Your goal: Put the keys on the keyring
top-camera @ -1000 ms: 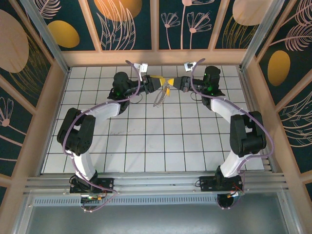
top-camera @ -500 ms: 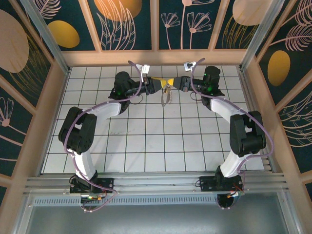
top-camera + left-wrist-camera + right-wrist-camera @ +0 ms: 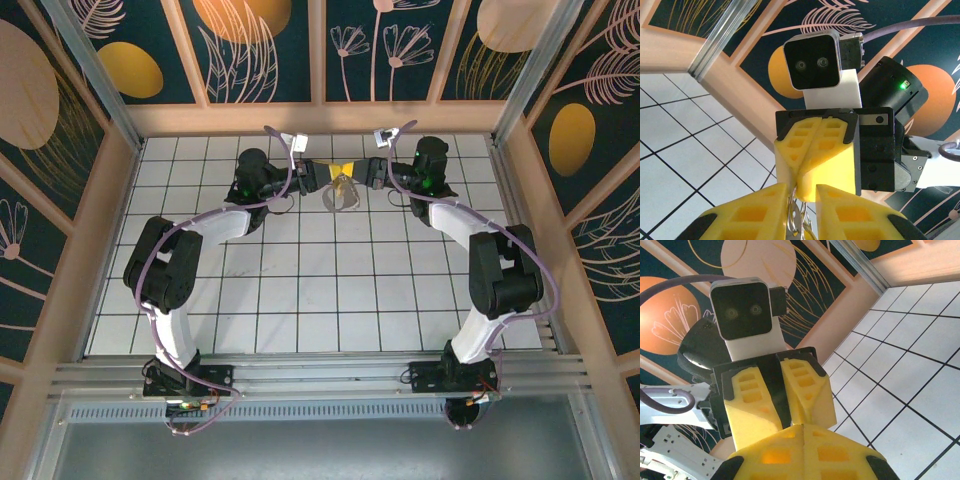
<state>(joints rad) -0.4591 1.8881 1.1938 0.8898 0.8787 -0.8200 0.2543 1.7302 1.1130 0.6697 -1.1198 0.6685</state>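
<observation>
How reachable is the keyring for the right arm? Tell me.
Likely yes: the right gripper, jaws shut, sits tip to tip with the left gripper, and already holds the keyring; nothing stands between.

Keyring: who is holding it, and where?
The right gripper pinches the keyring at its top; the loop hangs below. The left gripper is part open beside it, not yet holding.

We are losing the keyring [image 3: 795, 220] past the picture's lower edge; from above, the keys [image 3: 341, 196] are blurring together, too small to count.
</observation>
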